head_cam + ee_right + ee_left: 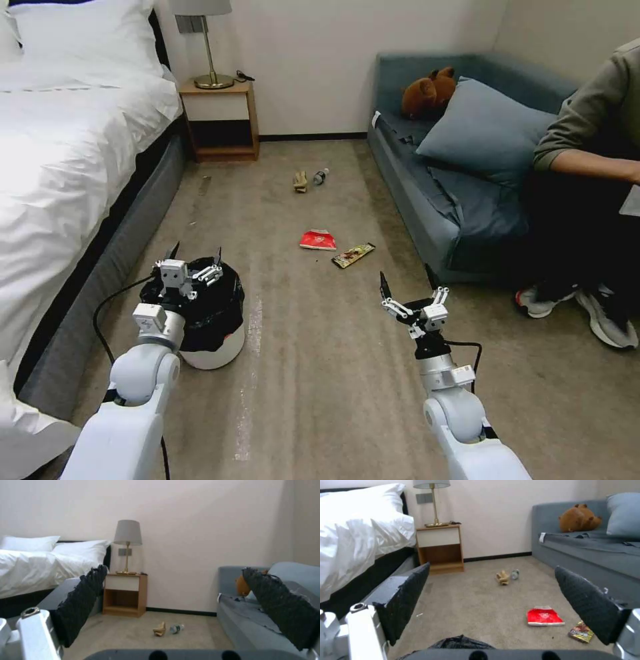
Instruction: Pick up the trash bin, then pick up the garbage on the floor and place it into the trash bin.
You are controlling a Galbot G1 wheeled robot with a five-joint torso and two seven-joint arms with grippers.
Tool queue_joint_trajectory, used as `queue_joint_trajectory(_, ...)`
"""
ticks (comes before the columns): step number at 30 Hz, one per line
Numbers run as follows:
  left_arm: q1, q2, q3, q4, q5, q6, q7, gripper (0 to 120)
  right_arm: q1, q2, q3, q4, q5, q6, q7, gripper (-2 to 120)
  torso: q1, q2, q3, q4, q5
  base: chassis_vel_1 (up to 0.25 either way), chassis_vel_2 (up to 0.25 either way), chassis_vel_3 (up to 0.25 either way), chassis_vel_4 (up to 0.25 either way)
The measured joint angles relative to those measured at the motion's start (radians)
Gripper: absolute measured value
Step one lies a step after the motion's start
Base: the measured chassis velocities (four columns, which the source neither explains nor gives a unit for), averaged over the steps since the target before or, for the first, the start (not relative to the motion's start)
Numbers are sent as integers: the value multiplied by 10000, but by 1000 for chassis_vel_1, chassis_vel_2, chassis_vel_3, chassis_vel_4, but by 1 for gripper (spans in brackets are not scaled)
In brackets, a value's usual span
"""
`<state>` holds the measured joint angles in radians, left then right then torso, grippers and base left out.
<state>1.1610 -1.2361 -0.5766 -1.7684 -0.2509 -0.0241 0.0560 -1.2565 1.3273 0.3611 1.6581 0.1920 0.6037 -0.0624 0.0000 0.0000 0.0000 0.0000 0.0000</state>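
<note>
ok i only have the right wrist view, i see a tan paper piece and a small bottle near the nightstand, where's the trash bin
Observer: The trash bin stands beside the bed, on the robot's left.
Operator: is the left end effector on it
Observer: The left end effector is open above the bin's black bag. I cannot tell if it touches the bag.
Operator: any other litter
Observer: Yes. A red snack packet and a bar wrapper lie close together between the bin and the sofa, nearer the robot than the bottle.
</note>
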Motion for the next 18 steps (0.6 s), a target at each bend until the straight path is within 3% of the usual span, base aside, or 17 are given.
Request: queue_joint_trajectory(18,0,0,0,0,0,0,0,100,0,0,0,0,0,0,0,100,0,0,0,0,0,0,0,0,0)
